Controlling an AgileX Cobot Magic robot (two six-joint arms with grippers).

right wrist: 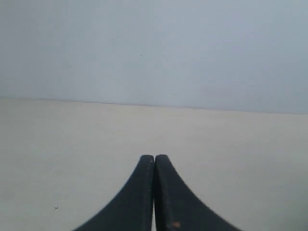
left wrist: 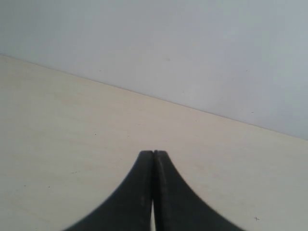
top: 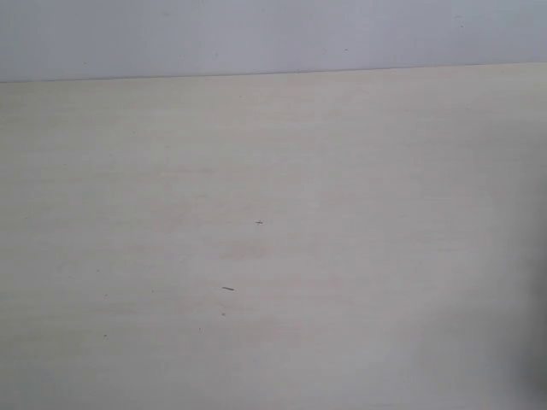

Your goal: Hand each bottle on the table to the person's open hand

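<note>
The pale beige table fills the exterior view, with only a few tiny dark specks on it. No bottles and no person's hand show in any view. My left gripper is shut, its two black fingers pressed tip to tip with nothing between them, above bare tabletop. My right gripper is likewise shut on nothing over the tabletop. Neither gripper nor arm appears in the exterior view.
A plain grey-white wall rises behind the table's far edge. The same wall shows in the left wrist view, and the wall also fills the upper part of the right wrist view.
</note>
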